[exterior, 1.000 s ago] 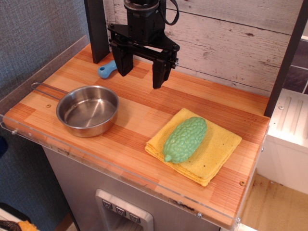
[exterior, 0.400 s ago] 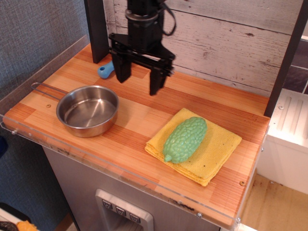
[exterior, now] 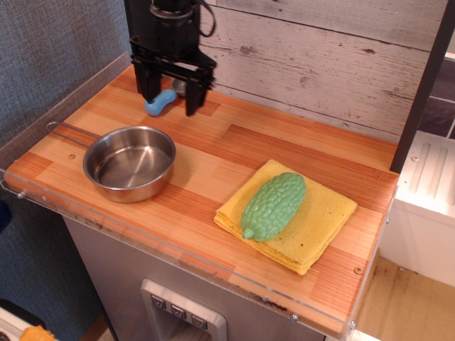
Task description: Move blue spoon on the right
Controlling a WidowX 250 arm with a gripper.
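Note:
The blue spoon lies at the back left of the wooden table, its light-blue handle pointing front-left; its grey bowl is partly hidden behind the gripper. My black gripper is open, with one finger on each side of the spoon's handle, low over the table. Whether the fingers touch the spoon I cannot tell.
A steel pan with a wire handle sits at front left. A green gourd lies on a folded yellow cloth at front right. A white plank wall backs the table; a dark post stands at right.
The gripper has moved left and back, from the middle rear of the table to over the blue spoon. The spoon has not moved.

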